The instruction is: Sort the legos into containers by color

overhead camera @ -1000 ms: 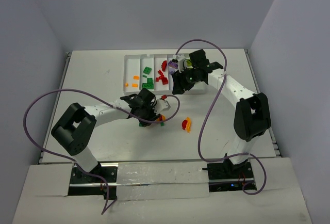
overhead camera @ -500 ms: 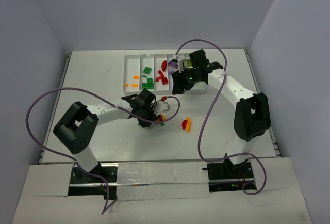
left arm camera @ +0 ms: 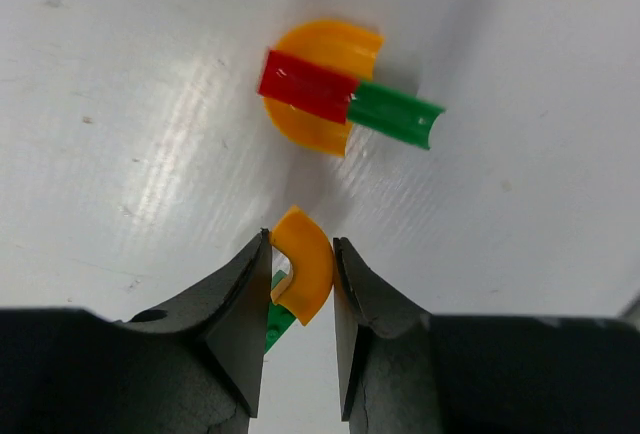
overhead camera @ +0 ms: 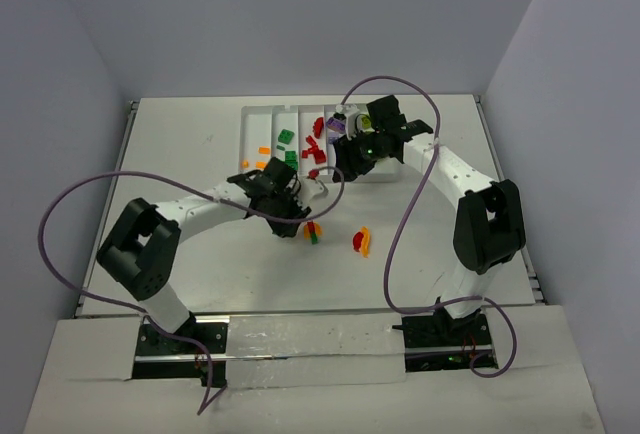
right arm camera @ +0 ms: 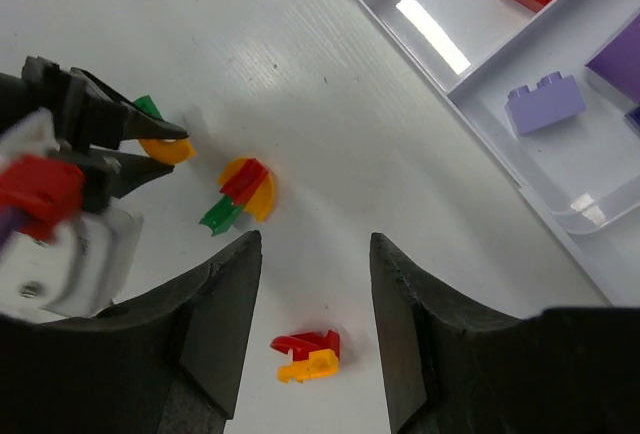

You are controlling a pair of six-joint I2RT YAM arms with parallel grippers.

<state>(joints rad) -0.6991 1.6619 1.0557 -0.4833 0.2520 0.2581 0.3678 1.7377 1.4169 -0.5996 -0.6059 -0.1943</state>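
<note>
Once the left gripper (left arm camera: pixel 302 246) had clamped on a curved orange brick (left arm camera: pixel 305 279), it rose from the leftover stack (left arm camera: pixel 310 89) toward the tray (overhead camera: pixel 256 124). Drop-off likely next. Right gripper (right arm camera: pixel 315 242) hung apart, empty.

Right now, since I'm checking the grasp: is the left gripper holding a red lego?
No, the left gripper is pinching an orange curved lego, not a red one.

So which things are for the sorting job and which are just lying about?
For the job: the curved orange lego pinched in the left hand, the loose legos nearby, the white tray.
Not for sorting: the purple cables, their red cap.
</note>
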